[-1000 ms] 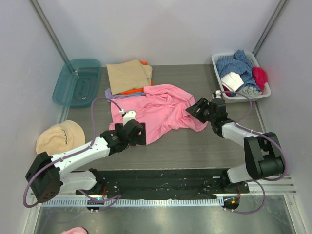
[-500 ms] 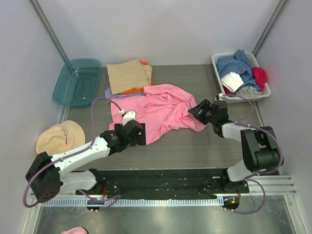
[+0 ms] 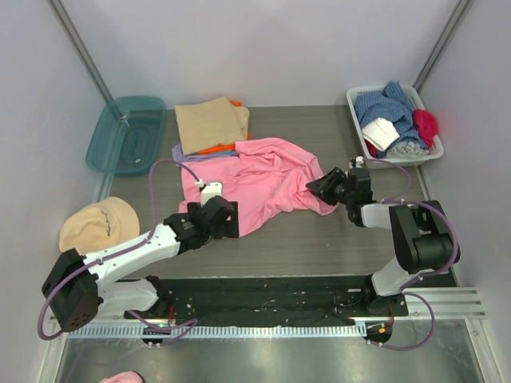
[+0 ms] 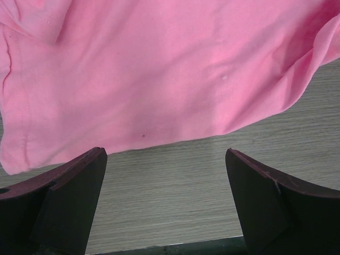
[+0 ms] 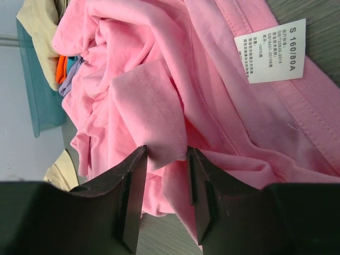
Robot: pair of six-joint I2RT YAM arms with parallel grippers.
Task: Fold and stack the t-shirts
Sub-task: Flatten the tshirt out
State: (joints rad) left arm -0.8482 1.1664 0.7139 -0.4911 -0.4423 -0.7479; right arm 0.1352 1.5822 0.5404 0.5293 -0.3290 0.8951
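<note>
The bright pink t-shirt point(image 3: 255, 179) lies crumpled and unfolded in the middle of the table. My right gripper point(image 3: 321, 186) is at its right edge; in the right wrist view its jaws point(image 5: 166, 151) press on a raised fold of the pink t-shirt point(image 5: 149, 90) from both sides, beside the white size label point(image 5: 276, 50). My left gripper point(image 3: 226, 217) sits at the shirt's near left hem, open, with only bare table between its fingers point(image 4: 164, 159); the pink t-shirt point(image 4: 159, 69) lies just beyond them. A folded tan t-shirt point(image 3: 211, 124) tops a stack over an orange one point(image 3: 219, 148) and a lilac one point(image 3: 185, 153).
A teal plastic tray point(image 3: 128, 134) sits at the back left. A round tan cap point(image 3: 100, 223) lies at the left edge. A white basket point(image 3: 357, 112) holding more clothes stands at the back right. Grey walls close in both sides.
My right gripper has moved slightly down at the shirt's edge and its jaws have narrowed around a fold. The left arm has stayed still.
</note>
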